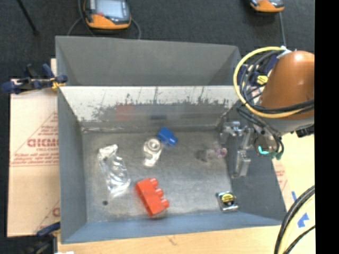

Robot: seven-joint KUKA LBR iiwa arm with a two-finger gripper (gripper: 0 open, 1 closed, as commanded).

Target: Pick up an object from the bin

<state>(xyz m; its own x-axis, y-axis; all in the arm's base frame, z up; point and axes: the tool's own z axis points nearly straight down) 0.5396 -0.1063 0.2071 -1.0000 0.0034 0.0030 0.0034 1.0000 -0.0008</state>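
My gripper (239, 153) hangs over the right side of the bin, close to the right wall. Just left of it, on the floor, lies a small grey and purple thing (211, 154), apart from the gripper. A small yellow and black tape measure (228, 200) rests below the gripper near the front right corner. Nothing shows held in the gripper.
Mid-bin lies a small clear and silvery thing, with a separate blue piece just behind and right of it. A red toy block (152, 196) sits near the front wall. Crumpled clear plastic (114, 171) lies at the left. The arm's orange cover and cables hang over the right rim.
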